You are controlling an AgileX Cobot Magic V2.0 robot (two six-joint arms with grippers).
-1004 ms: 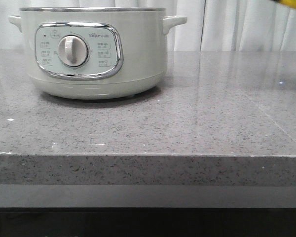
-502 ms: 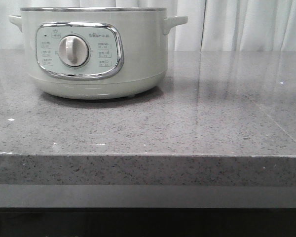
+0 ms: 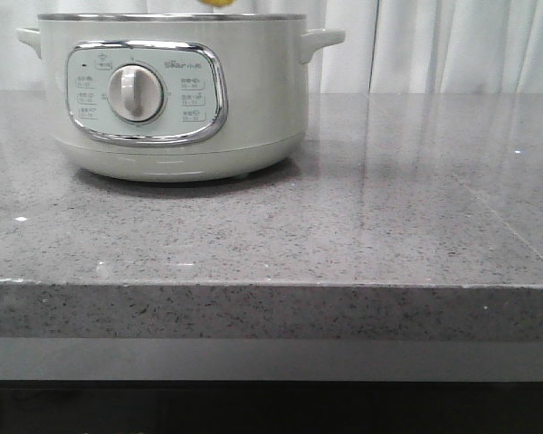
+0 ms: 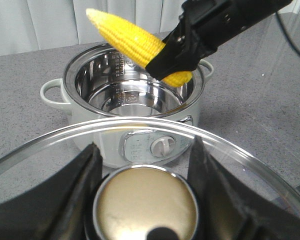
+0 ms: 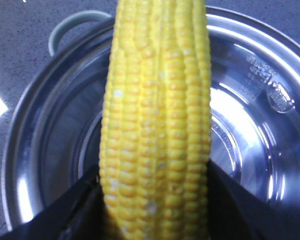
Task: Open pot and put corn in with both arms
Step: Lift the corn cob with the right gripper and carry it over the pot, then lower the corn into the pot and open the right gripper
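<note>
**Corn held over the open pot, lid kept aside**

Front view: the pot point(image 3: 172, 95) stands on the grey counter point(image 3: 344, 235) in the upper left of the frame, dial point(image 3: 134, 93) facing the camera; a sliver of yellow corn point(image 3: 219, 3) shows at the top edge, just above the steel rim. Left wrist view: the right gripper point(image 4: 176, 56), entering from the upper right, is clamped on the thick end of the corn point(image 4: 127, 37), the cob slanting up and to the left above the pot's bare steel bowl point(image 4: 132, 97). Right wrist view: the corn point(image 5: 157, 125) runs lengthwise between the dark fingers point(image 5: 75, 210), the open pot point(image 5: 50, 145) directly below, apparently aligned for release. The left gripper point(image 4: 146, 200), closed about the brass-coloured knob point(image 4: 145, 207), holds the glass lid point(image 4: 230, 155) clear in the lower part of the frame, leaving the mouth unobstructed. White curtains point(image 3: 452, 45) hang behind; nothing else lies on the counter near the pot.
</note>
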